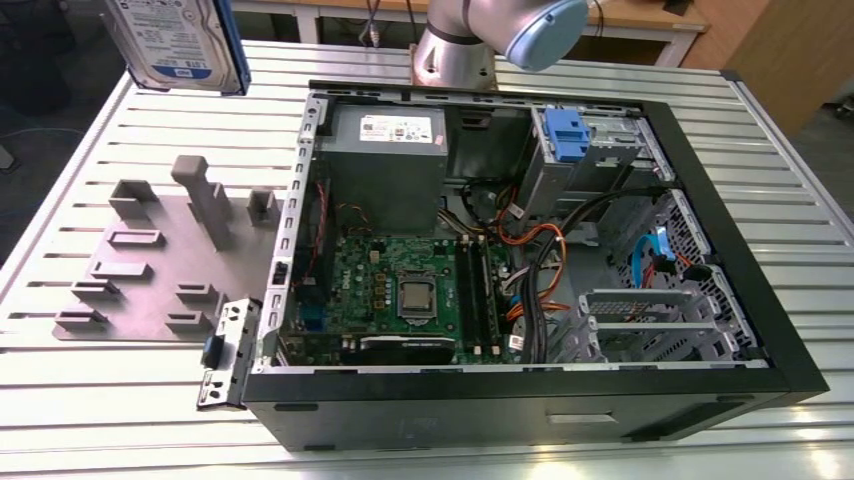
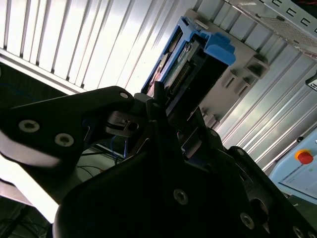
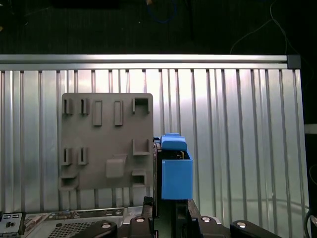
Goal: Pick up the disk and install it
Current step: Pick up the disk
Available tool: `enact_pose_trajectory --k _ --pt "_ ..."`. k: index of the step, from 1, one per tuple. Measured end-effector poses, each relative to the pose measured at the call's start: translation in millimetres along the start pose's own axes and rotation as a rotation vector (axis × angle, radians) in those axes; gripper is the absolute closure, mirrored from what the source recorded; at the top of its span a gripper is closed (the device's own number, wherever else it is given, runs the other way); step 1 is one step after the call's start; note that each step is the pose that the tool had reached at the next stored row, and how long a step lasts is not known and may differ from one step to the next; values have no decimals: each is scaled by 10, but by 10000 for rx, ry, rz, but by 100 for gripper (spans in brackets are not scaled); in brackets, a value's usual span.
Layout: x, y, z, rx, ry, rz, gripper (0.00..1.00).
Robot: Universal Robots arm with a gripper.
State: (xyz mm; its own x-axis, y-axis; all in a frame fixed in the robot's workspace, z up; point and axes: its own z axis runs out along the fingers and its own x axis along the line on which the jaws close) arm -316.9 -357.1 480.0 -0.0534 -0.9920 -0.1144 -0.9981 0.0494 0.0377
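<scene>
I hold the disk (image 1: 174,40) clamped in my gripper (image 3: 168,208), high over the table (image 1: 80,420) near the grey holder plate (image 1: 147,270) and well apart from the open computer case (image 1: 787,340). The pickup looks done and the install is not yet begun. The exterior view cuts off the disk's top, and both wrist views mostly hide where my fingers press on it.

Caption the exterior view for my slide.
The disk aloft over the slatted table carrying the open computer case and grey fixture plate.
</scene>
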Motion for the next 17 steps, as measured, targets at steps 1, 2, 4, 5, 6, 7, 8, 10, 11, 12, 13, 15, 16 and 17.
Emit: enact_pose_trajectory --k 1,2,4,5,6,7,8,10,11,12,13,15,16,17 --pt "-1 -14 0 0 0 0 65" --pt "-1 -27 -1 -1 0 0 65" --pt "-2 -47 -1 0 0 0 65" --pt "-3 -58 -2 0 0 0 65" --pt "-4 -69 -2 0 0 0 65" --pt "-4 -79 -2 1 -1 0 65" --pt "-5 -86 -3 0 0 0 65" --pt "-6 -108 -3 0 0 0 65" --pt "-6 -121 -4 0 0 -1 65" --pt "-7 -136 -4 0 0 0 65" --pt "-8 -151 -5 0 0 0 65" --pt "-10 -181 -6 0 0 0 65" --pt "-10 -197 -6 0 0 0 65" --pt "-11 -212 -7 0 0 1 65"
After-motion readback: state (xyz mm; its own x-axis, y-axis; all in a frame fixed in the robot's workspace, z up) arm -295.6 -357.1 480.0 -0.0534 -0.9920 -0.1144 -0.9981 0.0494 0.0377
